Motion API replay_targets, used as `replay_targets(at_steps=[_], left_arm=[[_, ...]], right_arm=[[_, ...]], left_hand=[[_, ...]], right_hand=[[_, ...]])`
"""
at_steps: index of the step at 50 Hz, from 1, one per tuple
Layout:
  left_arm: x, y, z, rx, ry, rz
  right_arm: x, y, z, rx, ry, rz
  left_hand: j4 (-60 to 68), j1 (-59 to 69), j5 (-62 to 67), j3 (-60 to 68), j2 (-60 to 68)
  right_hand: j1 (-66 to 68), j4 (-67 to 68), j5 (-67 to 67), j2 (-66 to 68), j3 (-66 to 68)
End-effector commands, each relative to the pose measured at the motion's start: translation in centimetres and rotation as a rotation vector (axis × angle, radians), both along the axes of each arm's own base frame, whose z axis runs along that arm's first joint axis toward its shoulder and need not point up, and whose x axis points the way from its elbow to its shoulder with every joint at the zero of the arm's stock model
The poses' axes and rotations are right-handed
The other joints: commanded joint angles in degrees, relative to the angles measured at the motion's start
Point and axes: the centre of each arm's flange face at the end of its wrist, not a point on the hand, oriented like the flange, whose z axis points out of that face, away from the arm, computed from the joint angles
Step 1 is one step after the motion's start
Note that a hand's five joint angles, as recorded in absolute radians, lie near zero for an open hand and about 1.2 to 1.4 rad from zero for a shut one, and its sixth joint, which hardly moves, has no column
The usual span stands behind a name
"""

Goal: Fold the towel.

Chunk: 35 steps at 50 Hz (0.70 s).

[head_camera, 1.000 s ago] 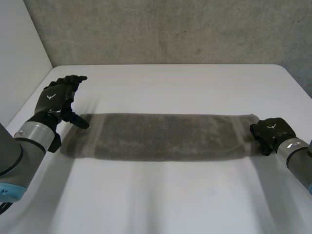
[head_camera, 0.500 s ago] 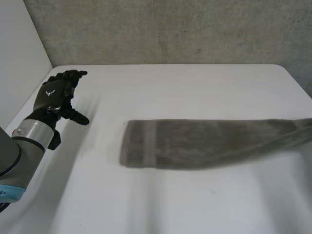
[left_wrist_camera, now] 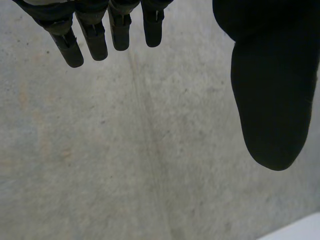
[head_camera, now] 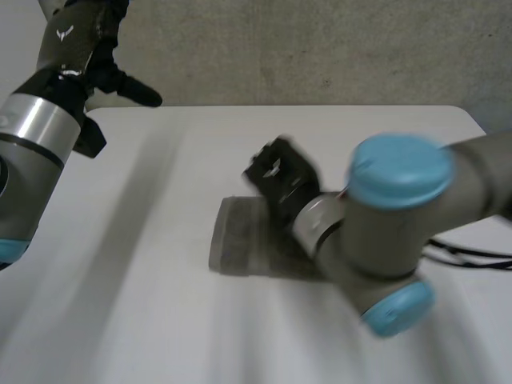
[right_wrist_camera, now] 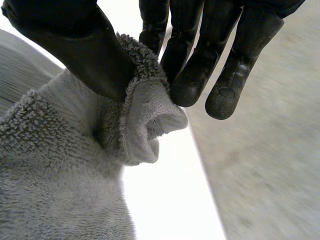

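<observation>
The grey towel (head_camera: 240, 244) lies near the middle of the white table (head_camera: 160, 200), partly covered by my right arm. My right hand (head_camera: 276, 172) has reached across to the towel's middle and pinches one end of it. In the right wrist view the thumb and fingers (right_wrist_camera: 190, 75) squeeze a bunched corner of the towel (right_wrist_camera: 145, 120) between them. My left hand (head_camera: 80, 32) is raised high above the table's far left corner. Its fingers (left_wrist_camera: 95, 35) are straight and spread, with nothing in them, facing the concrete wall.
A concrete wall (head_camera: 320, 48) stands behind the table. My right arm's elbow (head_camera: 396, 232) with its blue caps hangs over the right half of the table.
My right hand has swung the towel's right end leftward over the rest of it. The towel's left end has slid right. My left hand has risen off the table.
</observation>
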Motion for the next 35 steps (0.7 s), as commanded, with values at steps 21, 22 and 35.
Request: replay_targets(at_steps=[21, 22, 35], left_arm=[[-3.3, 0.9, -7.2, 0.277, -0.077, -0.105], [-3.9, 1.3, -8.5, 0.316, -0.112, -0.119], [-5.6, 3.4, -13.4, 0.324, -0.397, -0.145]], right_arm=[[-11.5, -2.6, -1.0, 0.305, -0.163, -0.370], [-12.6, -2.8, -1.9, 0.337, -0.150, -0.398], [-16.6, -3.9, -6.0, 0.504, -0.147, -0.452]], left_hand=[[0.52, 0.30, -1.72, 0.33, 0.44], [0.52, 0.30, -1.72, 0.33, 0.44], [0.52, 0.30, -1.72, 0.33, 0.44]], right_hand=[[-66.18, -66.71, -66.29, -66.52, -67.34], [-66.18, -66.71, -66.29, -66.52, -67.34], [-11.93, -12.46, -12.04, -12.27, -13.10]])
